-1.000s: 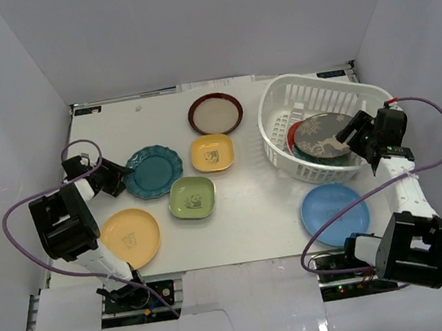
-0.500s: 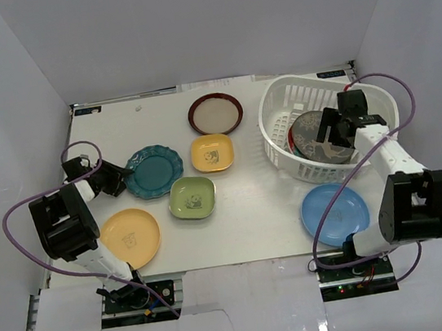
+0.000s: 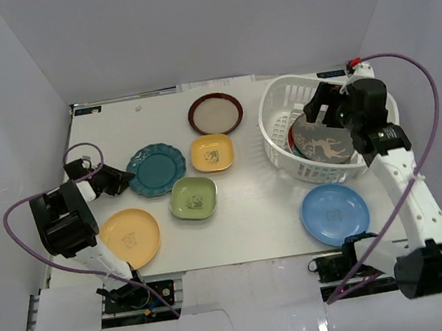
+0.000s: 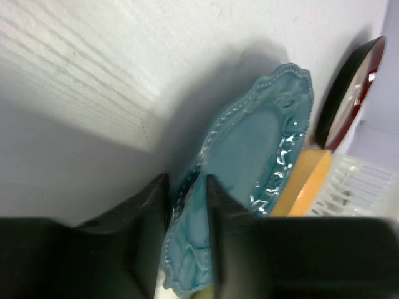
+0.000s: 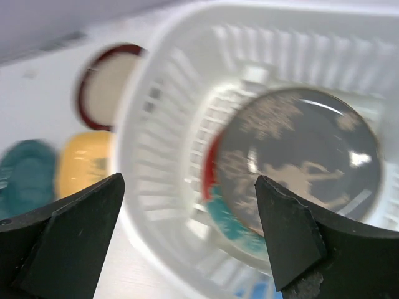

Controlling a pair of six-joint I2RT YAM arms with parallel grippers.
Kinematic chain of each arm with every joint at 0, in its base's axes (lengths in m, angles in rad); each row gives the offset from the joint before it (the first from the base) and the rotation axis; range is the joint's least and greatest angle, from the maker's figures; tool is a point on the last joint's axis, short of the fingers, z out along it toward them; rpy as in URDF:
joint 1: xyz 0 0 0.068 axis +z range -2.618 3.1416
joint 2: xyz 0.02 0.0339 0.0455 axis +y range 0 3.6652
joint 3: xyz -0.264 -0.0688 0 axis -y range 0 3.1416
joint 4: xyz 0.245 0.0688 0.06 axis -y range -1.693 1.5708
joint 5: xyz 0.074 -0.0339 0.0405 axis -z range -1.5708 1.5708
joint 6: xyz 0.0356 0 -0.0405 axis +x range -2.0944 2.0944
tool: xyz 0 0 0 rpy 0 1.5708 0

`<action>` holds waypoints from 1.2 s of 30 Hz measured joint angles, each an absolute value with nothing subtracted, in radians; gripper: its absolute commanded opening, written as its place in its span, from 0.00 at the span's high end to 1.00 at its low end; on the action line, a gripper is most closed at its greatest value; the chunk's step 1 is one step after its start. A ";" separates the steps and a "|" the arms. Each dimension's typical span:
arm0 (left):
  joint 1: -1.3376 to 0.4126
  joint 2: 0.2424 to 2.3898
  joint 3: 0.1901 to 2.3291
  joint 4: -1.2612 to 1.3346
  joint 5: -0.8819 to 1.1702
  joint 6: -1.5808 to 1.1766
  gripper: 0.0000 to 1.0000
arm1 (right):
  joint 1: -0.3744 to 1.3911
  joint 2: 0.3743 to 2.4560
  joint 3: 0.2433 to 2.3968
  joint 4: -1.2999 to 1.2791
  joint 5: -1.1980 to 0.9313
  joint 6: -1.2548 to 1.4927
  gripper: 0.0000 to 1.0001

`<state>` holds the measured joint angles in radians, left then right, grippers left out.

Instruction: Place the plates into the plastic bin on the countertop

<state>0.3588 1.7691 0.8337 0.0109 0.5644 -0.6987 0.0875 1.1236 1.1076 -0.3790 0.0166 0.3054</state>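
The white plastic bin [image 3: 277,143] stands at the right on the countertop [image 3: 253,218]. In it lies the grey deer plate [image 3: 326,142] on a red-blue wave plate [image 3: 292,135]. My right gripper [image 3: 321,107] hovers open and empty above the bin; in the right wrist view [image 5: 188,180] it looks down on the grey plate [image 5: 299,156]. My left gripper [image 3: 116,180] is shut on the left rim of the teal scalloped plate [image 3: 156,170]. In the left wrist view the teal rim [image 4: 187,249] sits between the fingers of that gripper [image 4: 187,193].
On the countertop lie a dark-red rimmed plate [image 3: 215,113], a small square yellow plate [image 3: 212,152], a small square green plate [image 3: 192,197], a round yellow plate [image 3: 131,237] and a plain blue plate [image 3: 335,214]. White walls close in the sides.
My right arm has swung from the bin's right side across the grey plate and risen above the bin's far part. The left arm has barely moved.
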 measured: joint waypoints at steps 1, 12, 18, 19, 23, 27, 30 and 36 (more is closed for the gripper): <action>0.359 1.782 0.825 0.029 0.572 -0.703 0.94 | 0.102 1.077 1.091 -0.347 -0.020 0.318 0.07; 0.357 1.693 0.760 0.099 0.653 -0.754 1.00 | 0.497 0.993 0.776 -0.154 -0.194 0.484 0.07; 0.360 1.444 0.675 0.069 0.564 -0.766 1.00 | 0.647 1.047 0.774 -0.068 -0.216 0.520 0.10; 0.364 1.406 0.650 0.076 0.557 -0.783 1.00 | 0.663 1.061 0.774 -0.046 -0.227 0.528 0.10; 0.369 1.310 0.627 0.054 0.545 -0.821 1.00 | 0.689 1.126 0.783 0.011 -0.262 0.560 0.10; 0.367 1.219 0.627 0.053 0.556 -0.865 1.00 | 0.694 1.175 0.815 0.041 -0.278 0.593 0.10; 0.347 1.146 0.627 0.072 0.583 -0.912 1.00 | 0.694 1.222 0.869 0.056 -0.273 0.604 0.10; 0.169 1.024 0.627 0.109 0.670 -0.970 1.00 | 0.666 1.312 1.013 0.039 -0.236 0.579 0.10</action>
<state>0.1688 1.0241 0.6266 0.1089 0.6697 -0.9699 0.6662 1.3117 1.0126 0.0395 -0.2363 0.5785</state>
